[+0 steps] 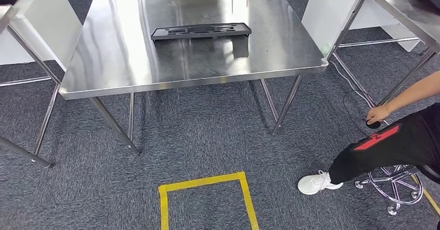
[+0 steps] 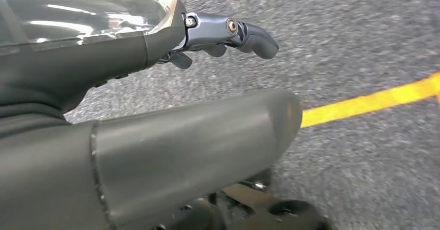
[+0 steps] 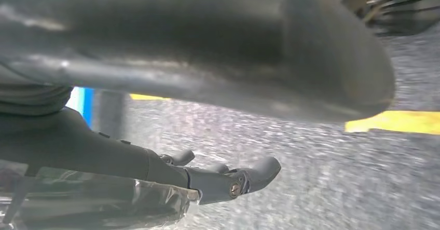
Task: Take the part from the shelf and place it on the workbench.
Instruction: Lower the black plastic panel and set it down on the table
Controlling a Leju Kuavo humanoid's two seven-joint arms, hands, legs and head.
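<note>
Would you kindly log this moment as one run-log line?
part: black tray lying on workbench | left hand: empty, over carpet | right hand: empty, over carpet | person: seated at right

Light: bright, even, from overhead | Glare: pale streaks on the steel table (image 1: 119, 58), strongest at its far edge | Shadows: soft, under the tray (image 1: 201, 31) and table legs | Head view: sharp | Wrist views: carpet (image 2: 363, 32) smeared with motion blur, close thumbs out of focus

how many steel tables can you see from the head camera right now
3. One table stands straight ahead with a black tray on it; a second table shows at the upper right, and a third table at the left edge. Others may stand out of frame.
</note>
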